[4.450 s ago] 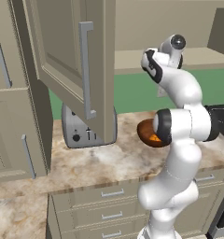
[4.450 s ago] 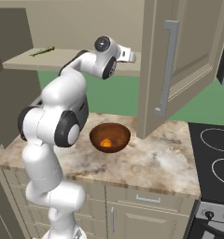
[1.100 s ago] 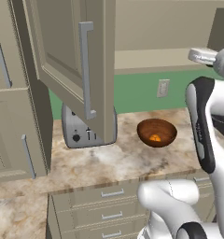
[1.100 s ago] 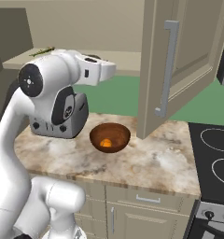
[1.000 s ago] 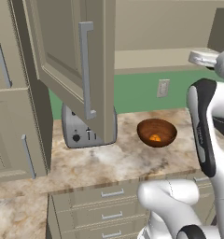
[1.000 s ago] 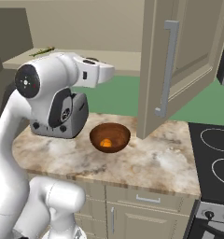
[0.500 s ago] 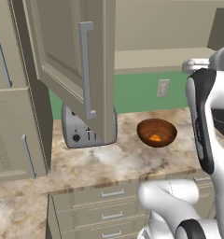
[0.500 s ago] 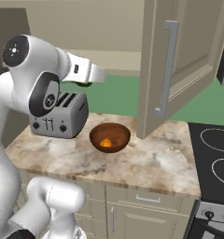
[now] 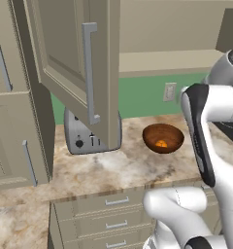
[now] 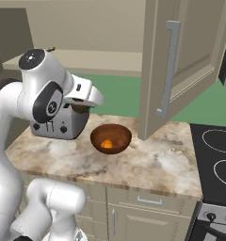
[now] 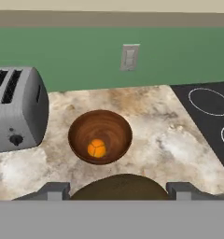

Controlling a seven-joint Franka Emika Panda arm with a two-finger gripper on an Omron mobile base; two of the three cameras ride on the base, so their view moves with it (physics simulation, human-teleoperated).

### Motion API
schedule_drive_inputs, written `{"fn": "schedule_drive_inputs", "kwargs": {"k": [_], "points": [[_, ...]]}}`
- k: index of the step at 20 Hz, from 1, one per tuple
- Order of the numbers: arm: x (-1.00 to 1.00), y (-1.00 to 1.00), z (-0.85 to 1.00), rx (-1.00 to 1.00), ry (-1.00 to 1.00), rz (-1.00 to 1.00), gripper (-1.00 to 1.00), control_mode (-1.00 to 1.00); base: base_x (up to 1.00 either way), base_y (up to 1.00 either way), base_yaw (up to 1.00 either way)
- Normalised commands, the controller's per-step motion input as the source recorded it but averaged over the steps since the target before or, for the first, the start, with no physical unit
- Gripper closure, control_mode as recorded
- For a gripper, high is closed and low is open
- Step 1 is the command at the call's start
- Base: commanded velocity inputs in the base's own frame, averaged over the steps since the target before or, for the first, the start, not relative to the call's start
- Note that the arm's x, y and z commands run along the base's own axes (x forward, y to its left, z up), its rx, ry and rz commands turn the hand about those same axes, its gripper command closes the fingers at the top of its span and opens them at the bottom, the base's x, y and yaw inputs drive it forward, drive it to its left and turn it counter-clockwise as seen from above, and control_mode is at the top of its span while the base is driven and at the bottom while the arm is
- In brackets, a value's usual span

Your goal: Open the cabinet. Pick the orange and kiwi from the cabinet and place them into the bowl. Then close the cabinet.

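One fruit remains to deliver: our two-finger gripper is clamped on the dull brown-green kiwi, jaws wide around it. We judge the good move is to carry it forward over the round reddish-brown wooden bowl, lower close, then release so it doesn't bounce out. That bowl sits on the marbled beige countertop, ahead of and below our hand, the small bright orange inside.

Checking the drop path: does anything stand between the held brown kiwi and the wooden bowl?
Nothing visible does. The tool holds the brown kiwi above the counter, and the reddish-brown wooden bowl, with the small orange inside, lies open ahead; the silver toaster stands aside.
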Motion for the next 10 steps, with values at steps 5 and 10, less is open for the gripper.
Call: {"fn": "schedule_drive_inputs", "kwargs": {"k": [5, 10], "points": [[0.45, 0.03, -0.87, 0.00, 0.12, 0.03, 1.00, -1.00, 0.00, 0.00, 0.00], [0.68, 0.00, -0.54, 0.00, 0.06, 0.01, 1.00, -1.00, 0.00, 0.00, 0.00]]}}
